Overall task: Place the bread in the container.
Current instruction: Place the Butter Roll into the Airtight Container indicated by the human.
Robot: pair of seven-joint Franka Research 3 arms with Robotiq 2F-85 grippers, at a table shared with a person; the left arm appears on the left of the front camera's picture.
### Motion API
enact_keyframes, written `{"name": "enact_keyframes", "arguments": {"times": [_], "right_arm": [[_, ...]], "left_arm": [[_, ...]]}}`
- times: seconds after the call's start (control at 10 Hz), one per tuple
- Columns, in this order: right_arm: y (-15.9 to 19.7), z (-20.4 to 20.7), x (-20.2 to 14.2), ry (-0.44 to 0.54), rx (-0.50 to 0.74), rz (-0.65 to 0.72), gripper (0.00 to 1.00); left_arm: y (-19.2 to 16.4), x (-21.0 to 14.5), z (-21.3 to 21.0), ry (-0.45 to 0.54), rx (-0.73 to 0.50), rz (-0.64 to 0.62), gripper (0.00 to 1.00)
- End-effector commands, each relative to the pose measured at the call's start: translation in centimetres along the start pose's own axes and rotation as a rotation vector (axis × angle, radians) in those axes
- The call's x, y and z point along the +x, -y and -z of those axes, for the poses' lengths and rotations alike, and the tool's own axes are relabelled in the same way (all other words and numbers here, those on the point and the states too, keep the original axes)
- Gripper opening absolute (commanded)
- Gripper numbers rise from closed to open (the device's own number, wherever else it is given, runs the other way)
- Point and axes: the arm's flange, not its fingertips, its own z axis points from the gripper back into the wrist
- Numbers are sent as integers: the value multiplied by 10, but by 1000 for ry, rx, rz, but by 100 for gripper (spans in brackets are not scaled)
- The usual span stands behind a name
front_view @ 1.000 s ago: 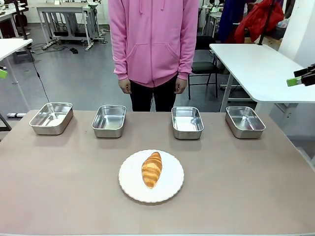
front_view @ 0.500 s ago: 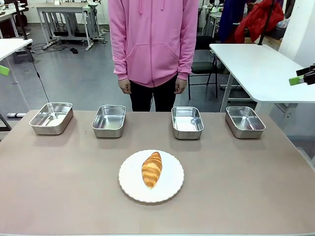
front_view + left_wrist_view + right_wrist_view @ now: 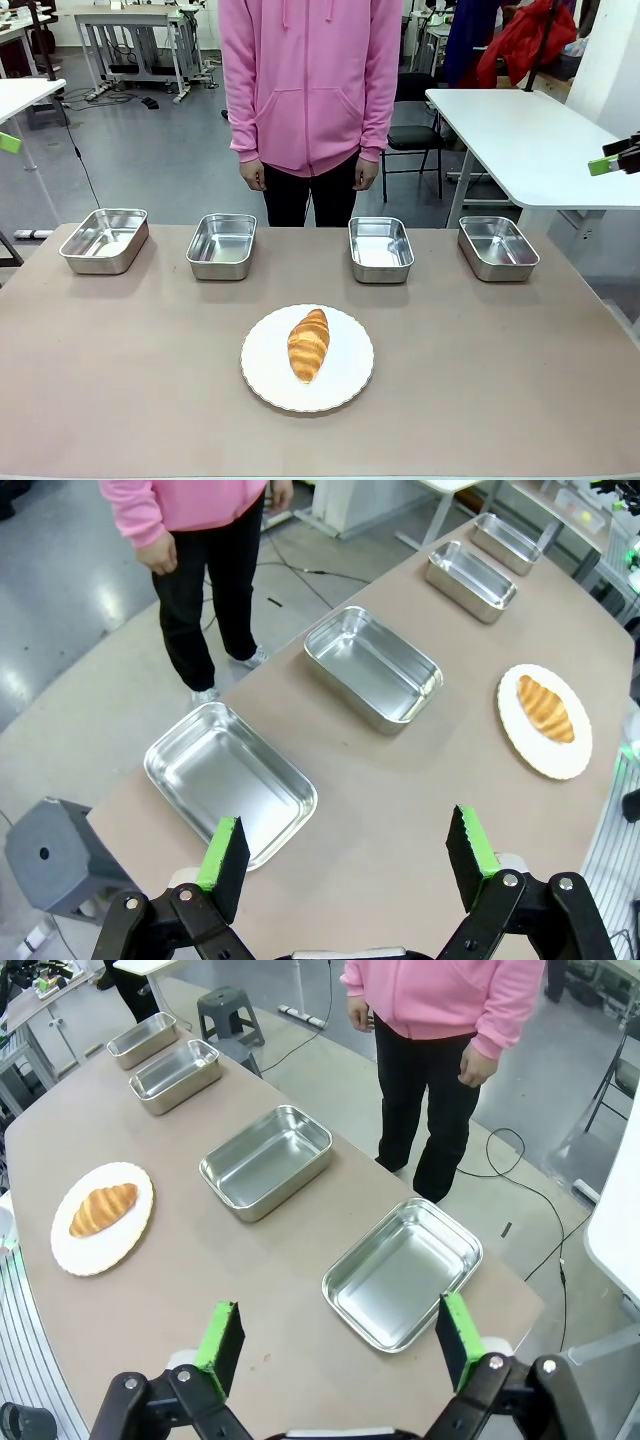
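Overhead, the left hand (image 3: 345, 825) hangs high above the counter (image 3: 500, 380), tilted down toward it. Its two green-padded fingers (image 3: 225, 852) are spread wide with nothing between them. In its wrist view the nearest of the containers (image 3: 230, 785) lies at 10 o'clock from the gap and the bread (image 3: 545, 708) sits well apart at 2 o'clock.

The right hand (image 3: 338, 1308) takes a mirrored pose: raised, pitched downward, fingers wide apart and empty. A container (image 3: 400, 1270) lies just past its gap at 1 o'clock, and the bread is well apart at 10 o'clock.

From the front, the bread lies in the middle of a round white plate (image 3: 262, 375), its long axis running from 12 to 6 o'clock with a slight lean. Four steel containers stand in a row at 12 o'clock from the plate, well apart from it and from each other.

A person in a pink hoodie (image 3: 310, 90) stands at the counter's far edge, arms hanging down.
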Motion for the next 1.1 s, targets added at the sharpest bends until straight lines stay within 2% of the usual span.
{"name": "enact_keyframes", "arguments": {"times": [0.0, 1.0], "right_arm": [[0, 1, 1, 11, -3, -3, 100], [0, 1, 1, 11, -3, -3, 100]], "left_arm": [[0, 0, -1, 4, -2, 11, 100], [0, 0, -1, 4, -2, 11, 100]]}}
